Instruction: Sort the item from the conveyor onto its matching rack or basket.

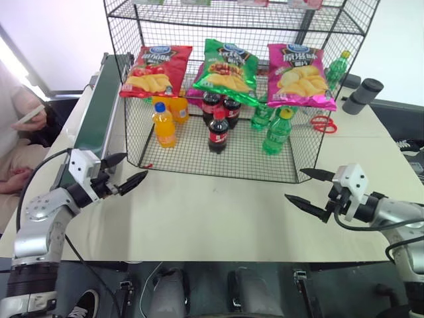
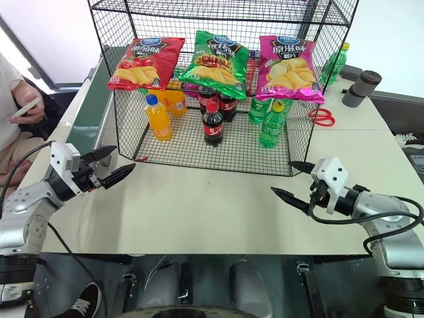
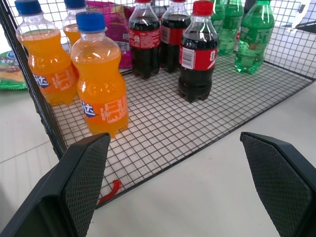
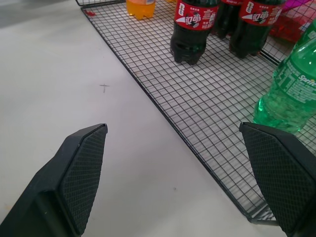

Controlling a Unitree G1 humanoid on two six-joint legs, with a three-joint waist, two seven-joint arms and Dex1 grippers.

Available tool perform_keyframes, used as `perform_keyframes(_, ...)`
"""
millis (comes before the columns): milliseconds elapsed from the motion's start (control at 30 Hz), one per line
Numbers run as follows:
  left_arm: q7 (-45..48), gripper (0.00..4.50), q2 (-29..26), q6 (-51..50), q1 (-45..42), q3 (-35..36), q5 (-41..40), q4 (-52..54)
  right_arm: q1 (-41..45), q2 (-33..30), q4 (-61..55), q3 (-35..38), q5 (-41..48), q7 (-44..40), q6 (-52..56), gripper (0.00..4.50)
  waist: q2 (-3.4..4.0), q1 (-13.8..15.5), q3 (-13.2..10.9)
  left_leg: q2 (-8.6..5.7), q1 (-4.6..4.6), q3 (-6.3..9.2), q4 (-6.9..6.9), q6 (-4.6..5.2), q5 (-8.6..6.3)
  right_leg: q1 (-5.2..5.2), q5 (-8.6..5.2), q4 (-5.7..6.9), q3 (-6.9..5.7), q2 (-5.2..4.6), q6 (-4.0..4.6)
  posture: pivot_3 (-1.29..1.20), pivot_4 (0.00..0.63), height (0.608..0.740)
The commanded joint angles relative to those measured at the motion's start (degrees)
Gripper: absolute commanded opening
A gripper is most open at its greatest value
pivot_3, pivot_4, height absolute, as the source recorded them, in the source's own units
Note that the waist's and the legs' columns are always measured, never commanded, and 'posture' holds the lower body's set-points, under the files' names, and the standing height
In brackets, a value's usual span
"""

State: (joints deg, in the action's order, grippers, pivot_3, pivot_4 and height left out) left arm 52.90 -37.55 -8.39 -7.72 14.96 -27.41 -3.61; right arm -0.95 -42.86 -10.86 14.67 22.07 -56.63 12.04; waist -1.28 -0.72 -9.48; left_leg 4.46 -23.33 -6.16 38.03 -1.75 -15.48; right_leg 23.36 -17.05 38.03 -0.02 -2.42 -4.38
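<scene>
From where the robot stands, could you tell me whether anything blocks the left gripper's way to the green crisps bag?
No: the green crisps bag already lies on the rack's middle tier, and the orange bottles stand on the tier below it.

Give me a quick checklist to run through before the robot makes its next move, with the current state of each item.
1. Left gripper open and empty: ok.
2. Right gripper open and empty: ok.
3. Green crisps bag on the rack shelf, between the red bag and the pink bag: ok.
4. Next item waiting on the conveyor: cannot tell, its far end is hidden.
5. Both grippers clear of the bottles: ok.
</scene>
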Motion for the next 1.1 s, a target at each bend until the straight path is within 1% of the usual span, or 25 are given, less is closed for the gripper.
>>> perform_keyframes(33, 0.65, 4.5, -1.11, 2.04, -1.3, 0.73, 1.11, -0.16, 0.94, -0.76, 0.24, 0.62, 0.0, -0.04, -1.3, 4.47, 0.0, 0.02, 0.0, 0.0, 0.0, 0.0, 0.0, 0.0, 0.0, 0.0, 0.0, 0.0, 0.0, 0.0, 0.0, 0.0, 0.15, 0.74)
perform_keyframes(133, -0.12, 4.5, -0.4, 1.85, -1.79, 1.03, 0.99, -0.72, 1.4, -0.67, 0.56, 0.33, -0.36, 0.17, -1.53, 4.47, 0.0, 0.04, 0.0, 0.0, 0.0, -0.01, 0.01, 0.0, 0.0, 0.0, 0.0, 0.01, 0.0, 0.0, 0.0, 0.0, 0.15, 0.74)
perform_keyframes(467, -0.03, 4.5, -0.52, 2.7, -2.78, 0.1, 2.54, -1.58, 2.03, -0.48, 1.42, -0.04, -1.07, 0.23, -2.72, 4.47, 0.0, 0.04, 0.0, 0.0, 0.0, -0.01, 0.01, 0.0, 0.0, -0.01, 0.01, 0.03, 0.0, 0.0, -0.01, 0.0, 0.15, 0.74)
perform_keyframes(767, 6.2, 4.5, -0.97, 3.38, -3.06, 0.2, 0.16, -2.21, 1.61, -0.65, 2.48, 0.74, -0.62, -0.6, -3.45, 4.47, 0.0, 0.03, 0.0, -0.01, 0.0, -0.07, 0.02, -0.01, 0.01, -0.01, 0.01, 0.04, -0.01, 0.0, -0.01, 0.0, 0.15, 0.74)
perform_keyframes(1000, 6.41, 4.5, -0.03, 3.76, -5.12, -1.01, 1.56, -3.97, -0.62, -1.62, 1.7, 1.49, 1.27, -2.63, -2.02, 4.47, 0.0, 0.15, 0.0, -0.01, 0.0, -0.11, 0.03, -0.01, 0.01, -0.02, 0.01, 0.04, -0.01, 0.0, -0.01, 0.0, 0.15, 0.74)
perform_keyframes(1100, 6.73, 4.5, -0.08, 4.05, -6.38, -1.3, 2.02, -5.65, -0.81, -2.06, 2.09, 2.35, 1.16, -2.61, -2.98, 4.47, 0.0, 0.1, 0.0, -0.03, 0.01, -0.12, 0.04, -0.01, 0.01, -0.03, 0.01, 0.04, -0.01, -0.01, -0.02, 0.0, 0.15, 0.74)
